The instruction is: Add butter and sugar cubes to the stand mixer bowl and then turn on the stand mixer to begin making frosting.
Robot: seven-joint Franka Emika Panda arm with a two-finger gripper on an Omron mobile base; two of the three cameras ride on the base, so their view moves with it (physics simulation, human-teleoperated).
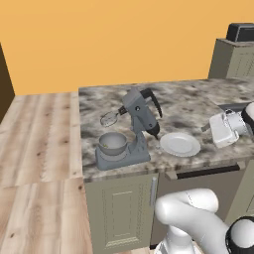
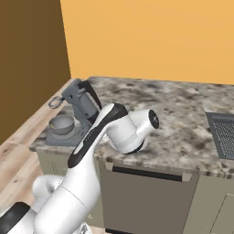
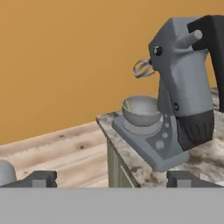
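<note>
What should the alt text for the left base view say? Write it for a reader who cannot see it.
A grey stand mixer sits near the left end of a marbled counter, head tilted back, whisk raised above its metal bowl. A white plate lies just right of it, with the gripper beyond.

No readable text, labels, brand names, numbers or signs seen anywhere, stand mixer (image 3: pixel 181 94) body plain grey with unmarked round knobs, stand mixer bowl (image 3: pixel 141 110) unmarked, white plate (image 1: pixel 179 144) blank, marbled counter (image 1: pixel 193 106) and cabinet fronts without lettering
</note>
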